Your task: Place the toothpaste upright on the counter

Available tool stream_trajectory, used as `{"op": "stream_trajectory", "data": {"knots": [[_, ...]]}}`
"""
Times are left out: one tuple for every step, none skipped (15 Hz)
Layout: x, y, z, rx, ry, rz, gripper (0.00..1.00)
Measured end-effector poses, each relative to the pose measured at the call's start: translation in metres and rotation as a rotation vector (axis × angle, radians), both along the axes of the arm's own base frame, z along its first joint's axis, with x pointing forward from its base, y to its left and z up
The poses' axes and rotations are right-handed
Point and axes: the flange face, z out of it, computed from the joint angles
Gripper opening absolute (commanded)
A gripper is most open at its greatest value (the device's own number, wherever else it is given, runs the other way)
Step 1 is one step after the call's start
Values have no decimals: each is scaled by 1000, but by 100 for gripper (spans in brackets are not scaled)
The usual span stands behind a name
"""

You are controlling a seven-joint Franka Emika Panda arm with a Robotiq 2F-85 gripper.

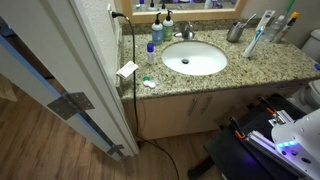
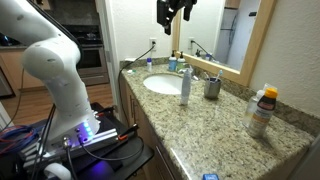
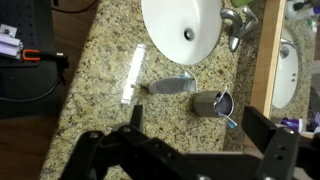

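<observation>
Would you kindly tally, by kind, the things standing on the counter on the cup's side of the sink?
toothpaste tube: 1
cup: 1
bottle with an orange top: 1
clear bottle: 1
Total: 4 that can be made out clearly

In an exterior view the pincer [image 2: 176, 12] is cropped by the top edge, and it is too dark and small there to show how its jaws stand. The wrist view cuts off the sink [image 3: 160, 30] at the top. Print on the toothpaste [image 2: 186, 85] is too small to read. The robot arm [image 1: 298, 126] runs off the right edge, and the tabletop [image 2: 222, 136] is cut off at the bottom
</observation>
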Motion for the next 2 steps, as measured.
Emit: {"op": "stream_trajectory", "data": {"knots": [[0,-1,-2,3,2,-3,100],[0,-6,-8,13,11,-8,100]]}}
